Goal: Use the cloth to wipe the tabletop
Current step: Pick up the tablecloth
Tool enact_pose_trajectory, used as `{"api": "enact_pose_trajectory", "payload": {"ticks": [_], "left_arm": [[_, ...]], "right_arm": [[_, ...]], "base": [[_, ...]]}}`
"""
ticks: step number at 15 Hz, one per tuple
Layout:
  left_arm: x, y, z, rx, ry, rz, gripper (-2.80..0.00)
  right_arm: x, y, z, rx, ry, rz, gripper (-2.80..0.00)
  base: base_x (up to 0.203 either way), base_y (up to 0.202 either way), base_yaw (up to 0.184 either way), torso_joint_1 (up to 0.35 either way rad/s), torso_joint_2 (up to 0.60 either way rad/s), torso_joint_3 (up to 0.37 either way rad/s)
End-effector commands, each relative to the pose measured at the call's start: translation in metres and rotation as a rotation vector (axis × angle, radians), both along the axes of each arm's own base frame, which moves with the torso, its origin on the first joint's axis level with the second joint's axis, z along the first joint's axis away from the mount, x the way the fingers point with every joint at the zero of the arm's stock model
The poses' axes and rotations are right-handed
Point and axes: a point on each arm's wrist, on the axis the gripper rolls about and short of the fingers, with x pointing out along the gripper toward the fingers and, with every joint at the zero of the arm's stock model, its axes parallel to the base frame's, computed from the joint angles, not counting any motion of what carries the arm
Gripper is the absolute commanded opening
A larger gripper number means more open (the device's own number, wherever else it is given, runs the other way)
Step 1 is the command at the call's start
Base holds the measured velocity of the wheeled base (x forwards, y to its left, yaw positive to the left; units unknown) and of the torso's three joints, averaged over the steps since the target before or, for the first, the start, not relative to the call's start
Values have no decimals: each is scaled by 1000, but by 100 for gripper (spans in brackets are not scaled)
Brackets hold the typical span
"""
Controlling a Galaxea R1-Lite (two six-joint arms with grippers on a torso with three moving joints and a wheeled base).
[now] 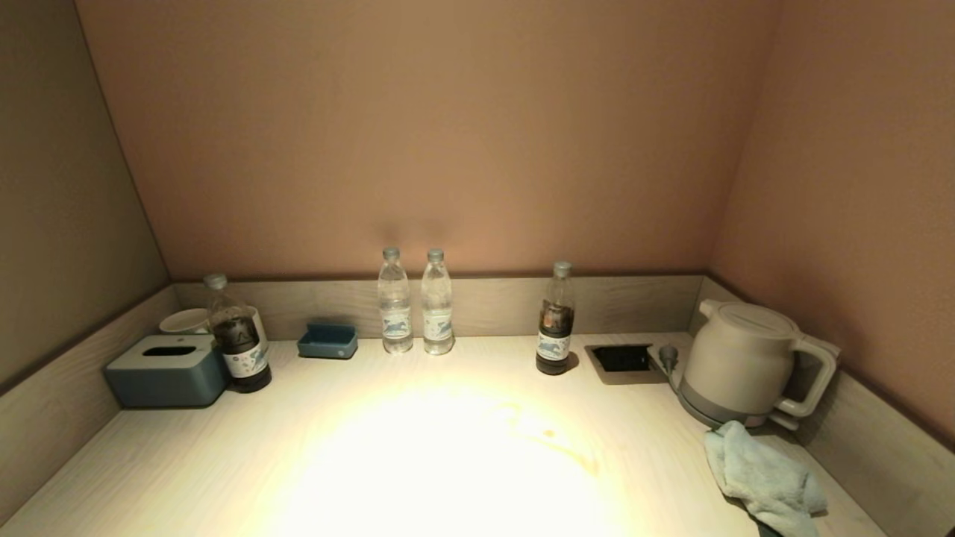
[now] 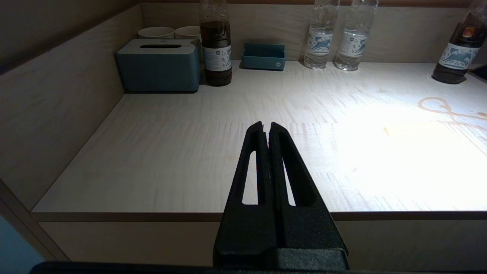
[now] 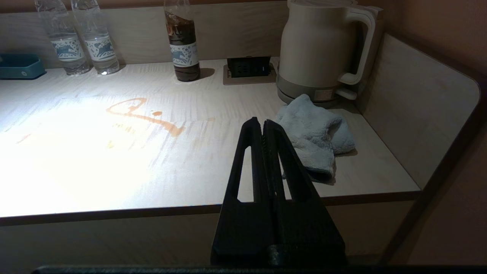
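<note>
A pale blue cloth lies crumpled on the light wooden tabletop at the front right, just in front of the kettle; it also shows in the right wrist view. An orange-brown stain marks the middle of the tabletop; it is faint in the head view. My right gripper is shut and empty, held off the table's front edge, short of the cloth. My left gripper is shut and empty, held off the front edge on the left side. Neither gripper shows in the head view.
A cream kettle stands at the back right beside a recessed socket. Two clear water bottles and a dark drink bottle stand along the back wall. A blue tissue box, another dark bottle, cups and a small blue tray stand at the back left.
</note>
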Motion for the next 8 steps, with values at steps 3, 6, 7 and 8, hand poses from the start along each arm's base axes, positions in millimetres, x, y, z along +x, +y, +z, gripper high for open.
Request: {"api": "enact_pose_trajectory", "payload": {"ticks": [3, 6, 7, 8], "left_arm": [[0, 0, 0, -1, 0, 0, -280], [0, 0, 0, -1, 0, 0, -280], [0, 0, 0, -1, 0, 0, -280], [0, 0, 0, -1, 0, 0, -280]], "right_arm": [[0, 0, 0, -12, 5, -1, -280], [0, 0, 0, -28, 2, 2, -280], [0, 0, 0, -28, 1, 2, -280], [0, 0, 0, -26, 0, 2, -280]], "base": [[0, 0, 0, 0, 0, 0], [0, 0, 0, 0, 0, 0], [0, 0, 0, 0, 0, 0], [0, 0, 0, 0, 0, 0]]}}
